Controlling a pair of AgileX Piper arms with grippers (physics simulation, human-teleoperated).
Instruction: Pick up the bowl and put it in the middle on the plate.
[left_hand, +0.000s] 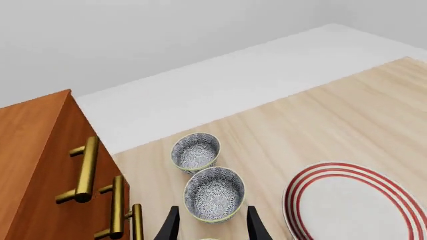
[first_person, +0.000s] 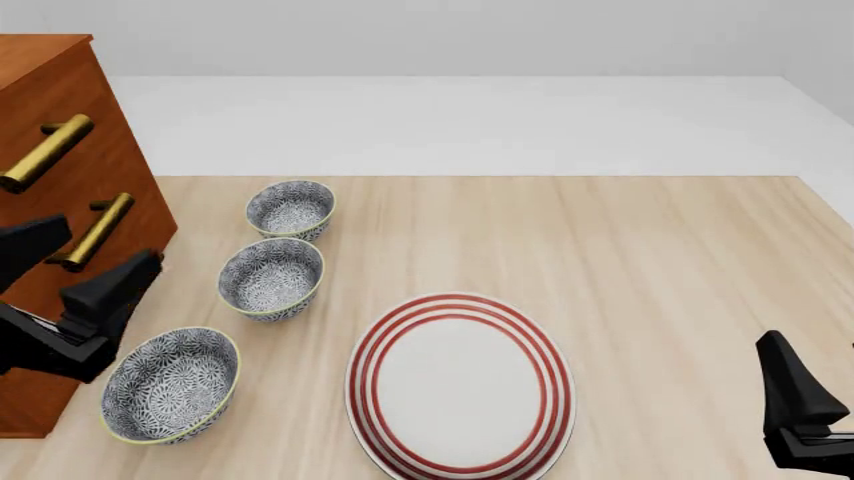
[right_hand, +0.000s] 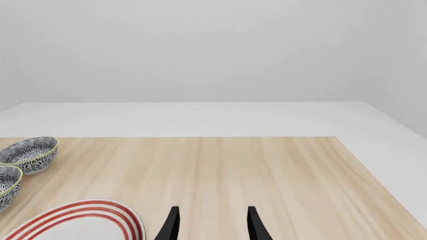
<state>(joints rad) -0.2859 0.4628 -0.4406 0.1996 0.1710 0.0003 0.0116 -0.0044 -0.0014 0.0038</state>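
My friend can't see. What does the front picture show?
Three flowery blue bowls line up on a wooden table beside a big white plate with red rings. An orange cabinet stands at the left, and two black robot pincers wait nearby, holding nothing.

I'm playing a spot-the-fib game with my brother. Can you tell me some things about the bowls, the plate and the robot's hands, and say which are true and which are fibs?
1. There are three flowery bowls on the table. True: the far bowl, the middle bowl and the near bowl.
2. A bowl already sits on the plate. False: the plate holds nothing.
3. The left gripper is open. True: its fingers stand apart, with the middle bowl just ahead of them.
4. The right gripper is holding a bowl. False: it is open and holds nothing.
5. The wooden cabinet has blue handles. False: they are gold.
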